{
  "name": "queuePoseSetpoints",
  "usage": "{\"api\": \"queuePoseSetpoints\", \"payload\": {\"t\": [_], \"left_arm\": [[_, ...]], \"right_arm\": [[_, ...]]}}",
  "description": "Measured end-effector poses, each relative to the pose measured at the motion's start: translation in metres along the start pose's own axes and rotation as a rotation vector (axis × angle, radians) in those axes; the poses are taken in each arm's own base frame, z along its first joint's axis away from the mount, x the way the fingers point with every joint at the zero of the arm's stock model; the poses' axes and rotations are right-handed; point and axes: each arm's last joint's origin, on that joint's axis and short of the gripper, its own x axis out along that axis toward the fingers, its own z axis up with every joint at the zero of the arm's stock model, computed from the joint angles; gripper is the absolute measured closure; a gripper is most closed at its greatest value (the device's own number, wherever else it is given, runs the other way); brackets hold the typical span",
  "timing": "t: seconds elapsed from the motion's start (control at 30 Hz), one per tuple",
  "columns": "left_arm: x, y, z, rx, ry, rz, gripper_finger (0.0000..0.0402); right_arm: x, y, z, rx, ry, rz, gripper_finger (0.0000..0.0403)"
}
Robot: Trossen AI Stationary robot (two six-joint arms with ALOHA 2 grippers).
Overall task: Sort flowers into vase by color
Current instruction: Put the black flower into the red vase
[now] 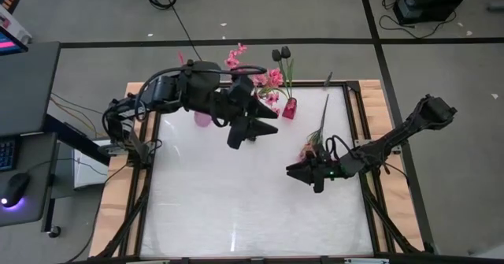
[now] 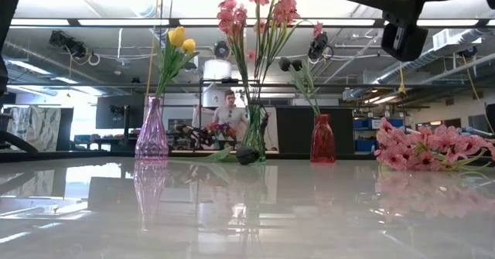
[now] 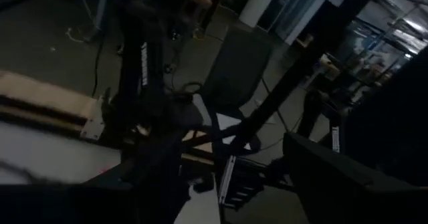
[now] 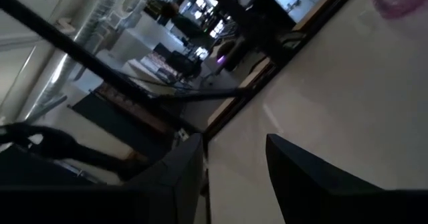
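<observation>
Pink flowers [image 1: 313, 144] lie on the table [image 1: 236, 209] just beside the right hand [image 1: 303, 173]; light, floppy, best pinched low on the stiff stem. The left hand [image 1: 256, 126] hangs near the vases. Low view: pink flowers [image 2: 429, 149] lie flat. Right wrist view: its fingers [image 4: 184, 174] spread, empty; the left hand's I cannot tell.

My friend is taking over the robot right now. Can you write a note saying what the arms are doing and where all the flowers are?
Left end effector: raised near the vases at the table's back edge, holding nothing that shows.
Right end effector: open and empty, raised over the table beside the loose flowers.
Done: yellow tulips in the purple vase, pink blossoms in the green vase, dark tulips in the red vase.
Left: a loose pink spray lies on the table's right side and still needs to go in with the pink blossoms.
</observation>
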Motion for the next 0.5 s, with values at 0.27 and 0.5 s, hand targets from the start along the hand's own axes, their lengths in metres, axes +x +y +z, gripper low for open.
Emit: {"api": "queuePoseSetpoints", "payload": {"t": [0.27,0.5], "left_arm": [[0.002,-0.010,-0.060,0.192,0.485,0.124,0.0134],[0.032,-0.008,-0.120,0.389,0.855,0.319,0.0134]], "right_arm": [[0.000,0.001,-0.003,-0.054,0.114,0.077,0.0231],[0.001,0.000,-0.003,-0.099,0.139,0.093,0.0231]]}}
